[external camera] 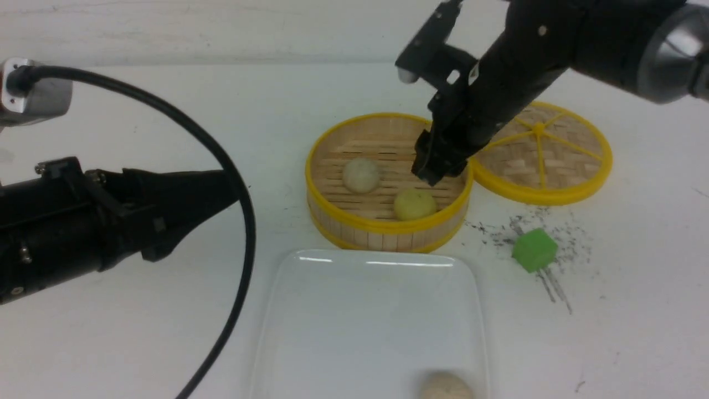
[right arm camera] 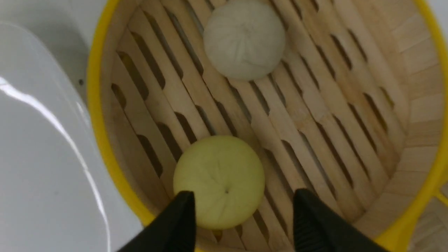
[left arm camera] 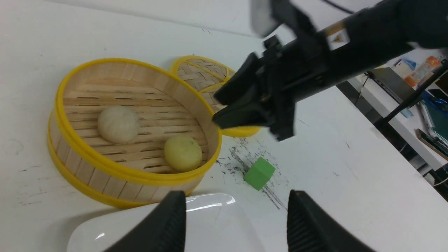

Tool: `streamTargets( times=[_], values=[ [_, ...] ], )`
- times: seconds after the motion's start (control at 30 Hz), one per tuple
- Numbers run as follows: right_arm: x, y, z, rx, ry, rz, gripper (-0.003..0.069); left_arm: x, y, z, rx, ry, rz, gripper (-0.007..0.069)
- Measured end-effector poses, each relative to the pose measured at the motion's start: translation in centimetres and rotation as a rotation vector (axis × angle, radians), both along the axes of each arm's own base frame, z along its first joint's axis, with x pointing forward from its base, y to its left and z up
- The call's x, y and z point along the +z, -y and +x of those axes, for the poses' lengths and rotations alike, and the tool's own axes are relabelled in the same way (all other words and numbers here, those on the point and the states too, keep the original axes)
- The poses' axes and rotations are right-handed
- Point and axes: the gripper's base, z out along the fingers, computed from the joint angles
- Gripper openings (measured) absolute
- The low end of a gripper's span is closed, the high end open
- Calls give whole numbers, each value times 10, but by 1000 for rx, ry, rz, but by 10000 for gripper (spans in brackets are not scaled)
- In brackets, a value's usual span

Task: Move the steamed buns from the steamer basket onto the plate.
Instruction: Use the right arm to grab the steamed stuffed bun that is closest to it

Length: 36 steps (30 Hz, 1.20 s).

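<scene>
The steamer basket [external camera: 382, 224] holds two steamed buns: a pale beige one [external camera: 361, 174] and a yellow one [external camera: 414, 204]. A third, speckled bun [external camera: 446, 386] lies on the white plate [external camera: 332, 332] near its front edge. My right gripper [external camera: 435, 172] hangs open over the basket's right side. In the right wrist view its jaws [right arm camera: 244, 191] stand apart, and the yellow bun [right arm camera: 218, 182] sits close to one finger, not gripped. My left gripper [left arm camera: 236, 192] is open and empty high up, left of the plate.
A flat woven lid [external camera: 545, 152] with yellow spokes lies right of the basket, partly behind the right arm. A green cube [external camera: 534, 249] sits on dark scuff marks on the table. A black cable [external camera: 243, 221] loops over the left arm [external camera: 111, 216].
</scene>
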Motion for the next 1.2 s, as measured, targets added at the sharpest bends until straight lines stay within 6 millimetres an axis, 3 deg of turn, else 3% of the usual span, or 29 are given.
streamTargets(
  times=[0.13,0.23,0.93,1.07,1.2],
  values=[
    [-13,-3,8,-9,15,3,510,0,0,0,0,-1,-1,409],
    [-19,-4,11,-10,15,-1,536,0,0,0,0,-1,-1,409],
    [-49,-9,12,-15,-103,-2,468,0,0,0,0,-1,-1,409],
    [-50,-10,14,-19,-90,3,409,0,0,0,-2,-1,-1,409],
    [-51,-10,14,-19,-90,4,149,0,1,-1,-8,-2,-2,409]
  ],
)
